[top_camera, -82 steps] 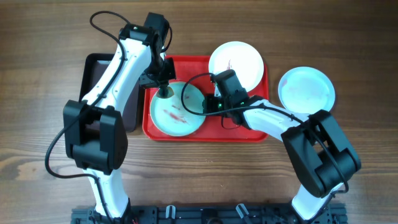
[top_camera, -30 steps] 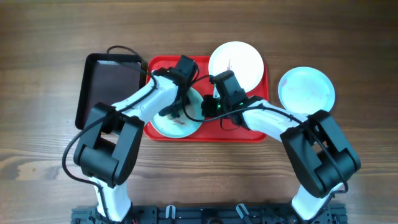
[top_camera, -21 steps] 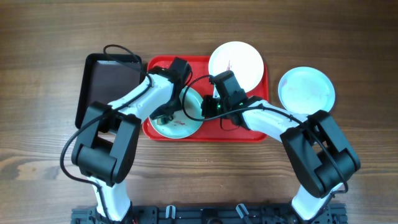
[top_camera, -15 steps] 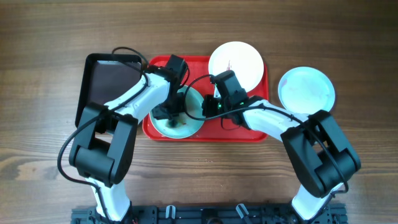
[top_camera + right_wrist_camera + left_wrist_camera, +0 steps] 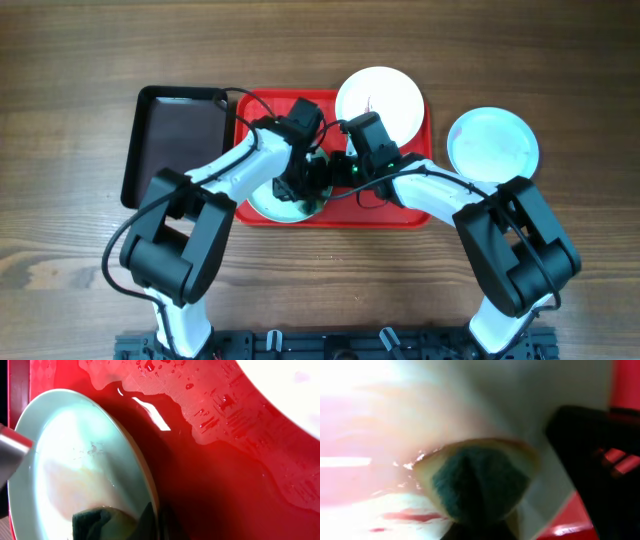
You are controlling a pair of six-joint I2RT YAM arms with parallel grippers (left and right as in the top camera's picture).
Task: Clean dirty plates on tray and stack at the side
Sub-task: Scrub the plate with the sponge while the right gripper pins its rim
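A pale mint-blue plate [image 5: 268, 207] lies on the left half of the red tray [image 5: 345, 213]. My left gripper [image 5: 298, 190] is shut on a green-and-yellow sponge [image 5: 480, 482] and presses it on this plate. A dark red smear [image 5: 415, 516] shows beside the sponge. My right gripper [image 5: 156, 520] is shut on the plate's right rim [image 5: 142, 467]. A white plate [image 5: 380, 100] with a red smear sits at the tray's back right. A second mint plate [image 5: 492, 145] lies on the table to the right of the tray.
A black tray [image 5: 175, 140] lies just left of the red tray. Water pools on the red tray floor [image 5: 200, 415] between the two plates. Both arms cross over the tray's middle, close together.
My left arm swung from the tray's back-left corner onto the mint plate and rubbed the sponge back and forth, ending near the right rim. The right gripper kept its hold.
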